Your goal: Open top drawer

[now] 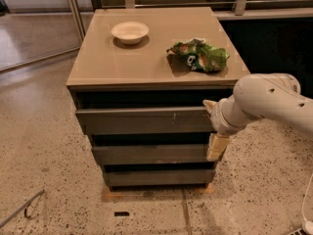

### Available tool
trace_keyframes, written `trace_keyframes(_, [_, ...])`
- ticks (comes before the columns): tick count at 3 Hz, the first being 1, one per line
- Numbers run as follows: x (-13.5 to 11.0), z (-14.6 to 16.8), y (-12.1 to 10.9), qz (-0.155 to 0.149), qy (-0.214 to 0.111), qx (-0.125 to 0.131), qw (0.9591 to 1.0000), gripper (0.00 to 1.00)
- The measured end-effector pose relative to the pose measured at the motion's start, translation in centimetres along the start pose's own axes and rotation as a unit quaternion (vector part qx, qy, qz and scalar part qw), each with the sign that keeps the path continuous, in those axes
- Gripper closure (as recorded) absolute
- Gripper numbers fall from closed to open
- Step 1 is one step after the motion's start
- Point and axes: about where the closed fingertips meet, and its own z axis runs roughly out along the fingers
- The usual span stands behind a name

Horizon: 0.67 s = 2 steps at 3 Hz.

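The top drawer (142, 120) is the largest of three dark grey handleless fronts on a low cabinet, with pale scratch marks right of centre. My gripper (213, 126) is at the drawer's right end, on a white arm that comes in from the right. Its two pale fingers are spread apart vertically. The upper fingertip (210, 105) is at the drawer's top right corner and the lower finger (216, 147) hangs down beside the middle drawer. The gripper holds nothing. Whether a finger touches the drawer front is hidden by the wrist.
On the tan cabinet top (112, 65) stand a white bowl (129, 32) and a crumpled green chip bag (198, 54). The middle drawer (151, 154) and bottom drawer (156, 177) sit below. Metal posts stand at the back left, and a thin metal rod (22, 209) lies on the speckled floor.
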Motion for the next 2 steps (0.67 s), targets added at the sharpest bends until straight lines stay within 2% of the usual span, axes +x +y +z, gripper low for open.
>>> trace_keyframes(2, [2.0, 3.9, -3.1, 0.0, 0.012, 0.007, 0.9999, 0.0])
